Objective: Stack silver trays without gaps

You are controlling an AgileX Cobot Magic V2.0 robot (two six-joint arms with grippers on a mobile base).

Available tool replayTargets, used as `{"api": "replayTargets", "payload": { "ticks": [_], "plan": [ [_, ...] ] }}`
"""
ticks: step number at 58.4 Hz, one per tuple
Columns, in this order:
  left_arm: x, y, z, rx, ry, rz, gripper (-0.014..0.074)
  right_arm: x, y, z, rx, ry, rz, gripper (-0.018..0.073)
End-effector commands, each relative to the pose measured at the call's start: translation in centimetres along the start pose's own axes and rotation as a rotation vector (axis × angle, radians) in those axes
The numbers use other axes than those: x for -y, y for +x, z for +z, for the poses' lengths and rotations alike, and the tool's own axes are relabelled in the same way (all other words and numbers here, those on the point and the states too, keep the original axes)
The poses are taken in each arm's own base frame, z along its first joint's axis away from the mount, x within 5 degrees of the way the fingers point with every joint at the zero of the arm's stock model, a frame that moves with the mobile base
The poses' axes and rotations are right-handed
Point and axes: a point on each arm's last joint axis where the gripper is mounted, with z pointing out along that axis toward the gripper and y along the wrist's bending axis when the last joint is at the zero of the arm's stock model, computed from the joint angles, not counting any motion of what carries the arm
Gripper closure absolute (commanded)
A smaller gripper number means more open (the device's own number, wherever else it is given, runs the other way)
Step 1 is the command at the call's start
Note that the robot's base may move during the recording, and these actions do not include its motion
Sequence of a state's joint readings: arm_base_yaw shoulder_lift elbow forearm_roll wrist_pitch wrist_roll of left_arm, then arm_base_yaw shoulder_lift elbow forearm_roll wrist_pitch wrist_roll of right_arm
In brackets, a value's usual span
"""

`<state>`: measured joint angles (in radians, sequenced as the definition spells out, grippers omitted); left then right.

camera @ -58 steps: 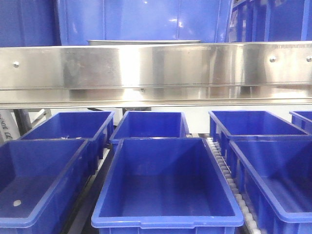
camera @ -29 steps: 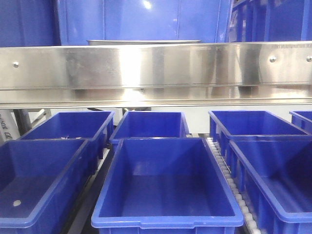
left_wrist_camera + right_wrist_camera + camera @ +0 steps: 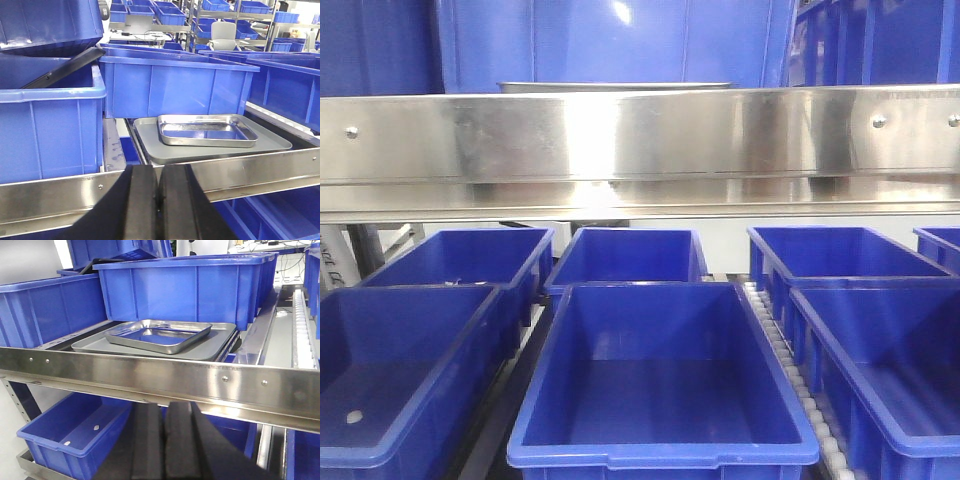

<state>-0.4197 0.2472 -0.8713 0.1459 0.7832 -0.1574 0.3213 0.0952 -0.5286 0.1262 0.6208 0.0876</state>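
A small shiny silver tray [image 3: 207,130] lies inside a larger dull silver tray [image 3: 270,142] on the upper shelf behind the steel rail. Both also show in the right wrist view, the small tray [image 3: 157,335] resting on the large tray [image 3: 215,347]. In the front view only a thin silver tray rim [image 3: 615,87] shows above the rail. My left gripper [image 3: 158,172] is shut and empty, in front of the rail and below the trays. My right gripper [image 3: 163,412] is shut and empty, below the rail.
A broad steel rail [image 3: 640,140] with screw heads fronts the shelf. Deep blue bins [image 3: 660,370] fill the lower level. Large blue bins [image 3: 175,82] stand behind and beside the trays on the shelf. A roller track [image 3: 300,315] runs at the right.
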Motion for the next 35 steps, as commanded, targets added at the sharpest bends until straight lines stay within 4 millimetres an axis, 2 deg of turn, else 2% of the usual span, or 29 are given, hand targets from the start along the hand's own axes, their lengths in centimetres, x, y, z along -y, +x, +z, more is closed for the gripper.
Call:
{"api": "replayTargets", "payload": {
  "ticks": [1,11,21,29,35],
  "plan": [
    [0.0,0.0,-0.1,0.012,0.005,-0.013,0.0611,0.0,-0.1,-0.1,0.026,-0.002,-0.009,0.0640],
    [0.0,0.0,-0.1,0.012,0.005,-0.013,0.0611,0.1,0.1,0.1,0.022,0.019,-0.006,0.0640],
    [0.0,0.0,-0.1,0.012,0.005,-0.013,0.0611,0.8,0.3,0.5,0.102,0.170,-0.031,0.0640],
    [0.0,-0.1,-0.1,0.014,0.005,-0.013,0.0611,1.6,0.7,0.8,0.254,0.328,-0.058,0.0640],
    [0.0,-0.1,-0.1,0.015,0.006,-0.013,0.0611,2.3,1.6,1.0,0.384,0.421,-0.085,0.0640]
  ]
}}
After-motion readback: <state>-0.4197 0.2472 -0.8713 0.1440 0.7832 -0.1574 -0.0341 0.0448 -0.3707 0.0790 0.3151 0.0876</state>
